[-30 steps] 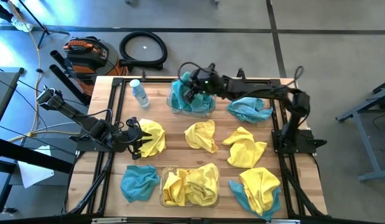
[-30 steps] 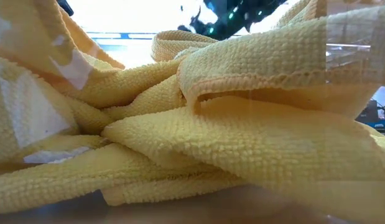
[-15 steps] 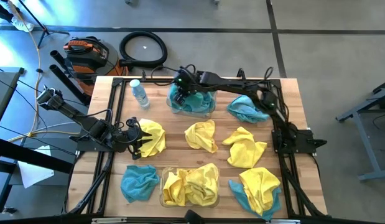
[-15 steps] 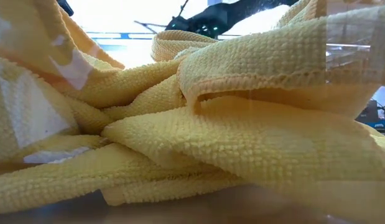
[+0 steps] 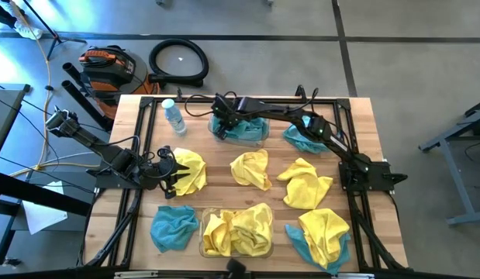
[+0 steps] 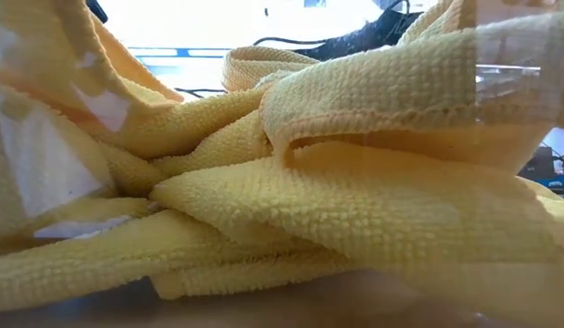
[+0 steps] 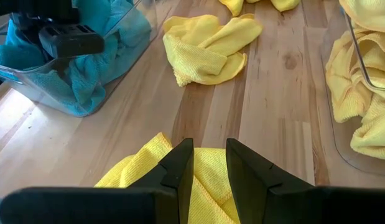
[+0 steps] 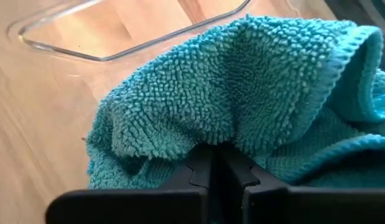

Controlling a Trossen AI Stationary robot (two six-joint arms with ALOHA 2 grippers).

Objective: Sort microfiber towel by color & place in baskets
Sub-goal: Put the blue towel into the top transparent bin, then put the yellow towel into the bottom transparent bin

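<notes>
Meanwhile the right gripper [image 5: 222, 116] had swung further over the far basket [image 5: 259, 136] than half a second before, reaching its left end, its fingers [image 8: 201, 167] pinched shut on a teal towel [image 8: 242, 93] lying in that bin. The left gripper [image 7: 209, 165] stayed where it was at the table's left edge, fingers slightly apart over a yellow towel [image 5: 188, 170]. The near basket [image 5: 204, 249] held yellow towels [image 5: 238, 230]
</notes>
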